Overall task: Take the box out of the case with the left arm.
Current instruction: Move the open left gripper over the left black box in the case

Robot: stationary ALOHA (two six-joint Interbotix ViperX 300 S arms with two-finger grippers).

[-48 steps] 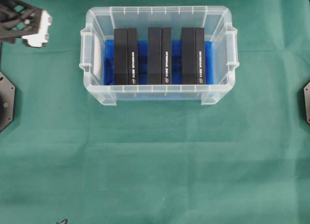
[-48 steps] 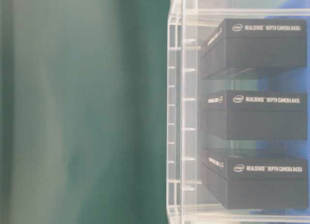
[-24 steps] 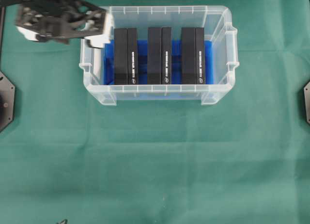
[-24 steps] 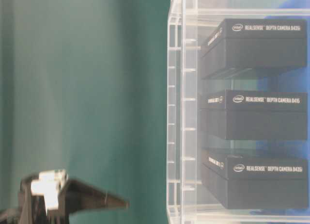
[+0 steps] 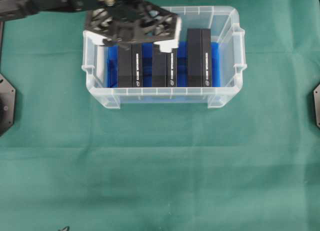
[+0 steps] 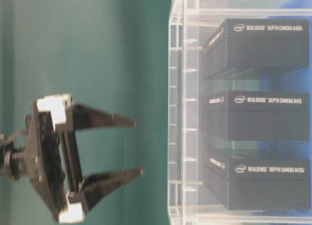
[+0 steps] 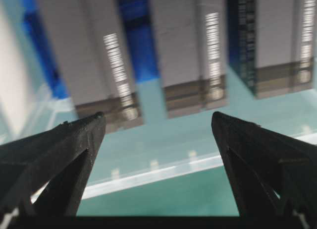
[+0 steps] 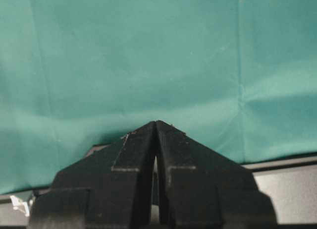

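Left pincer (image 5: pixel 139 41) gapes above the boxes (image 5: pixel 130 58).

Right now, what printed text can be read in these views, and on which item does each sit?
"intel REALSENSE DEPTH CAMERA D435i": top box, table-level view.
"intel REALSENSE DEPTH CAMERA D415": middle box.
"intel REALSENSE DEPTH CAMERA D435i": bottom box.
White print on the boxes in the overhead and left wrist views: too small or blurred to read.
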